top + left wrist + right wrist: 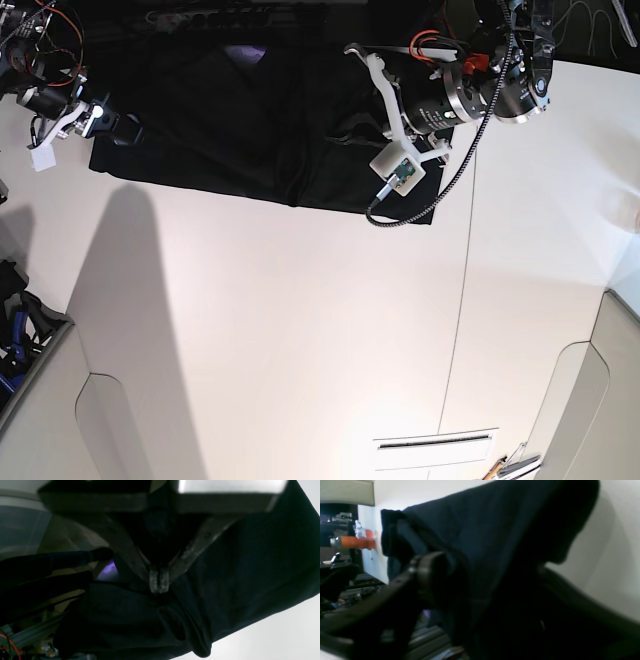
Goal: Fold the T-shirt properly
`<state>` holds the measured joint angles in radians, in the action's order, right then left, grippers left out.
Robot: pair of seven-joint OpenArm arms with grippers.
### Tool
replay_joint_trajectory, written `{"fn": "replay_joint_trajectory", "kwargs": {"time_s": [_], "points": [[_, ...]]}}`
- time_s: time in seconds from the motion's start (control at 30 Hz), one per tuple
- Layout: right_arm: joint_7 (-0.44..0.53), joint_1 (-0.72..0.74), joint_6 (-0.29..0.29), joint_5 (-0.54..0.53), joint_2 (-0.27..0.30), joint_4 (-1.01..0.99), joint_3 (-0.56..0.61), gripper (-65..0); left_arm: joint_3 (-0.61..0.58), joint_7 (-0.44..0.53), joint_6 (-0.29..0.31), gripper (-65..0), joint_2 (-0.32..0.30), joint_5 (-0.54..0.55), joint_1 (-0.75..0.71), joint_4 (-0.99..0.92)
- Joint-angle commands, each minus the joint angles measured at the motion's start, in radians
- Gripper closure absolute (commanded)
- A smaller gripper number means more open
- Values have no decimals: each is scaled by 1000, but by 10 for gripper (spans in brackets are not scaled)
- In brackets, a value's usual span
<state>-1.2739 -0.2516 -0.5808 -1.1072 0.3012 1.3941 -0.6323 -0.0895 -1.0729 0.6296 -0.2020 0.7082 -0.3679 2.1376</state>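
Note:
The black T-shirt (250,130) hangs bunched along the far edge of the white table (300,350), plain side showing, with a small purple patch of print (240,50) at the top. My left gripper (159,581) is shut on nothing, above the T-shirt (250,567); in the base view it (365,115) sits at the cloth's right part. My right gripper (105,125) is at the shirt's left corner. In the right wrist view the T-shirt (482,530) is raised off the table and bunched between the gripper's (485,580) dark fingers (430,572); the far finger is mostly hidden.
Red and black cables (440,45) run over the left arm. An orange-tipped object (352,542) lies at the table's front right, and metal rails (32,632) lie beyond the table's far edge. Grey panels (40,400) border the table's near corners, and a slot (435,448) sits near the front.

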Motion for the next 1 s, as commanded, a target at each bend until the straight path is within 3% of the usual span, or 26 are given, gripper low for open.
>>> {"fn": "replay_joint_trajectory", "kwargs": {"time_s": [0.0,0.07,0.1,0.27,0.37,0.6,0.7,0.83,0.97], "points": [[-14,-1,-3,9,12,7,-1,-224,9,22,11,0,-1,20,5,21],[-18,-1,-2,9,12,7,-1,-46,32,22,11,0,-1,20,5,21],[-18,-1,-2,8,12,7,-2,0,52,22,11,0,-1,21,5,21],[-18,17,-2,8,12,7,-1,0,187,18,11,0,-2,-5,2,20],[-18,35,-2,8,12,7,-1,0,269,19,5,0,-35,-37,2,8],[-17,74,-2,46,13,12,-2,0,433,34,-92,0,-116,-83,2,-200],[-13,100,-2,81,16,13,-3,0,450,39,-95,0,-140,-66,2,-337],[-14,135,1,81,18,14,-3,0,450,41,-94,0,-146,42,2,-444],[-45,146,1,19,17,46,-3,0,450,36,-91,0,-146,89,2,-450]]}}
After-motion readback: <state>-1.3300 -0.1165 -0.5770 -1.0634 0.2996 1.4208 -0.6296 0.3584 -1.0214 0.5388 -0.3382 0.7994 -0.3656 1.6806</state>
